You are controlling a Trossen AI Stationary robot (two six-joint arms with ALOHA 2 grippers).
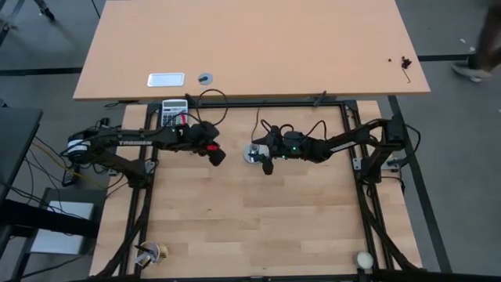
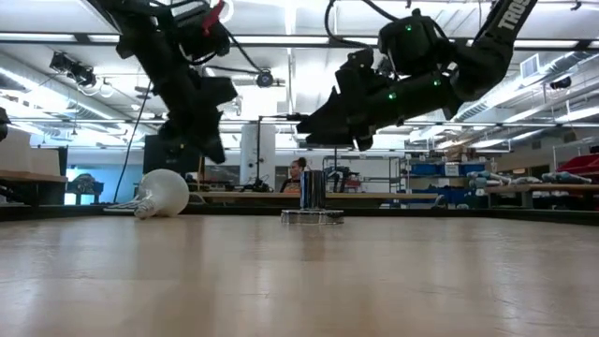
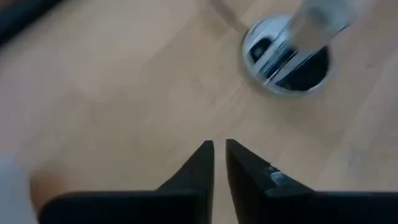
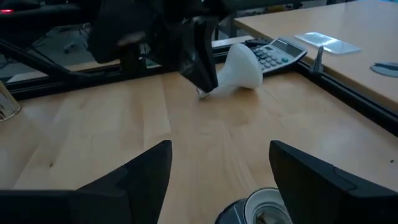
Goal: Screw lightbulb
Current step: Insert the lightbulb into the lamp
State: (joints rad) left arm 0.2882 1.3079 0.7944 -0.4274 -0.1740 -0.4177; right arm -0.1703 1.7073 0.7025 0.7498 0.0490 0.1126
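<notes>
The small white lightbulb (image 2: 161,194), a rounded dome tapering to a narrow greyish screw base, lies on its side on the pale wooden desk (image 1: 258,227), free of both arms. In the right wrist view the lightbulb (image 4: 239,70) rests just in front of a grey calculator (image 4: 273,53), its narrow base pointing toward the left arm's dark fingers.

The left end effector (image 1: 217,154) hangs just beside the lightbulb and above the desk, empty; in the left wrist view the left end effector (image 3: 219,163) has its two dark fingers drawn nearly together with only a thin slit between them.

A round silver socket (image 2: 312,204) with a short upright metal collar stands on the desk a little way from the lightbulb. Seen from the left wrist, the socket (image 3: 286,53) is blurred, and I cannot tell what its collar holds.

The right end effector (image 1: 263,159) hovers over the socket with its fingers spread wide apart, holding nothing; in the right wrist view the right end effector (image 4: 221,171) straddles the socket's rim (image 4: 258,210) from above.

At the near edge of the desk sit a small cream ball (image 1: 364,259) in one corner and a round cream holder with dark tools in it in the other.
</notes>
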